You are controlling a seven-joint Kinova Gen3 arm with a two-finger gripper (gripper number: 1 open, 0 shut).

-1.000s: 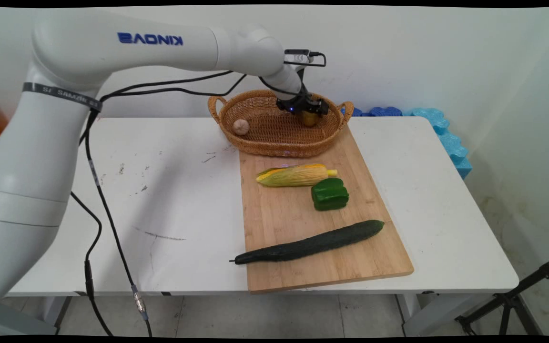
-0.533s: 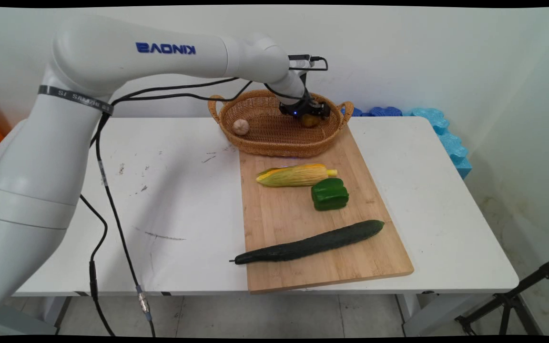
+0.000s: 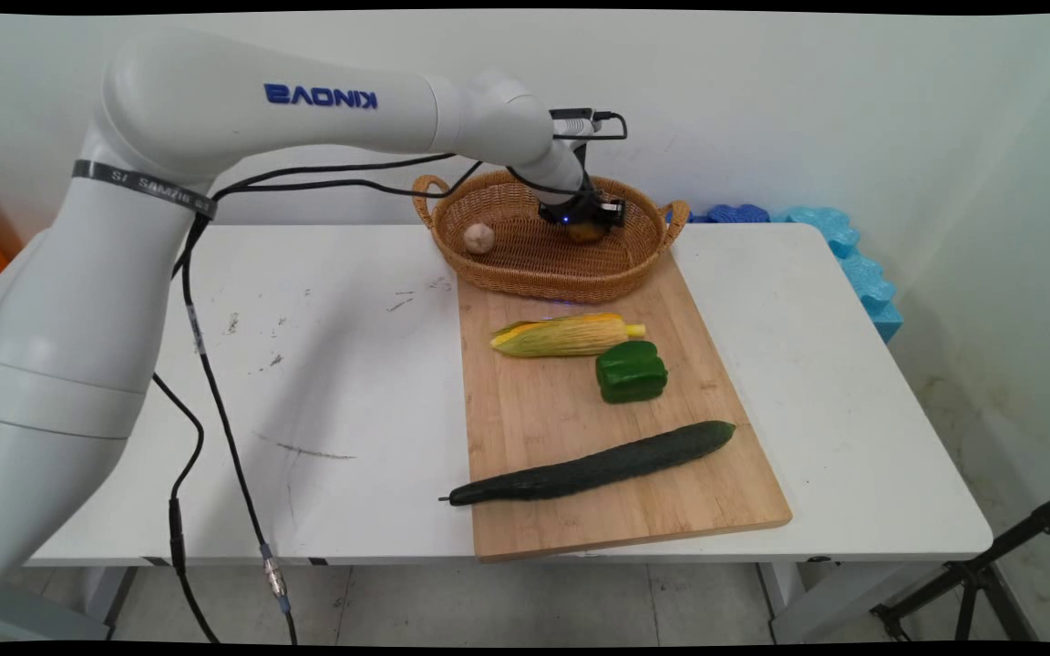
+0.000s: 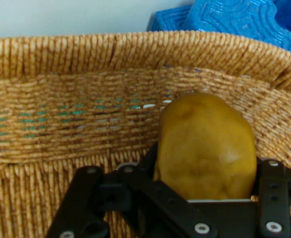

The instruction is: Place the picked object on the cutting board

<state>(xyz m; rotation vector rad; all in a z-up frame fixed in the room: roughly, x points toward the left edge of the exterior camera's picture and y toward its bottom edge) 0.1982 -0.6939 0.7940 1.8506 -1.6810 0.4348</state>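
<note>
Against the frame half a second before, the wicker basket had slid a little toward 3 o'clock on the table, its handles and the garlic bulb inside it sitting further right than they did. The gripper had sunk slightly lower into the basket, onto the potato. A second before, the arm had been drawn further back to the left and the gripper rode higher above the basket floor.

The white arm reached in from 9 o'clock, its long link nearly level, the wrist bent down and the gripper pointing into the basket's 3 o'clock half. Black cables hung from the arm to the table's near edge.

In the hand view the black gripper was clamped on the potato, the jaws pressed against its two flanks, with the woven basket wall close behind it and blue foam beyond the rim.

The basket's near edge rested on the far end of the wooden cutting board. On the board, toward 6 o'clock from the basket, lay an ear of corn, a green bell pepper just beside its tip, and a long cucumber lying aslant nearer the camera.
</note>
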